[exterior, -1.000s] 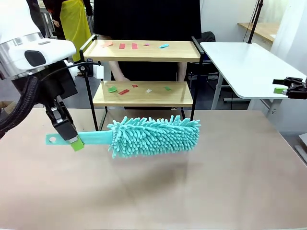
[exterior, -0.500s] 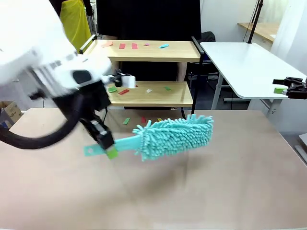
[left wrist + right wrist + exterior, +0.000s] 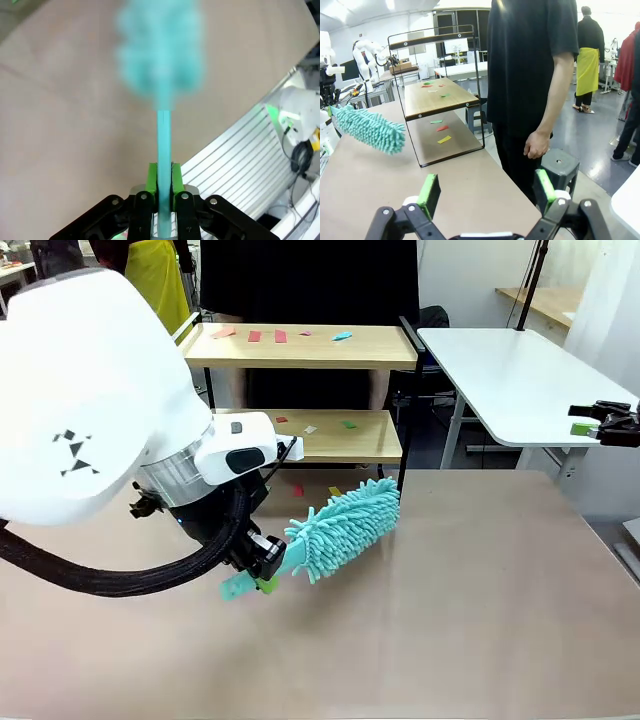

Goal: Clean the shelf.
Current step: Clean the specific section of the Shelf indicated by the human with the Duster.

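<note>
The shelf point(image 3: 350, 446) stands at the table's far edge, and small coloured paper scraps point(image 3: 280, 336) lie on both its wooden boards. My left gripper point(image 3: 262, 568) is shut on the handle of a teal fluffy duster point(image 3: 345, 525). The duster head points up and to the right, just in front of the lower board. The left wrist view shows the green pads point(image 3: 151, 178) clamped on the handle point(image 3: 163, 145), with the duster head point(image 3: 160, 50) blurred. My right gripper point(image 3: 590, 423) hangs far right, open point(image 3: 487, 187) and holding nothing. From there I see the shelf point(image 3: 437, 97) and duster point(image 3: 370, 130).
A person in black point(image 3: 535, 75) stands behind the shelf, one hand point(image 3: 537, 145) hanging down. More scraps point(image 3: 442, 128) lie on the table under the shelf point(image 3: 297, 490). A white side table point(image 3: 510, 370) stands at the back right. The tan table point(image 3: 450, 620) spreads out in front.
My left arm has swung right and in toward the shelf. The duster has turned from lying level to slanting, and its head now sits by the lower board. The right gripper has stayed still.
</note>
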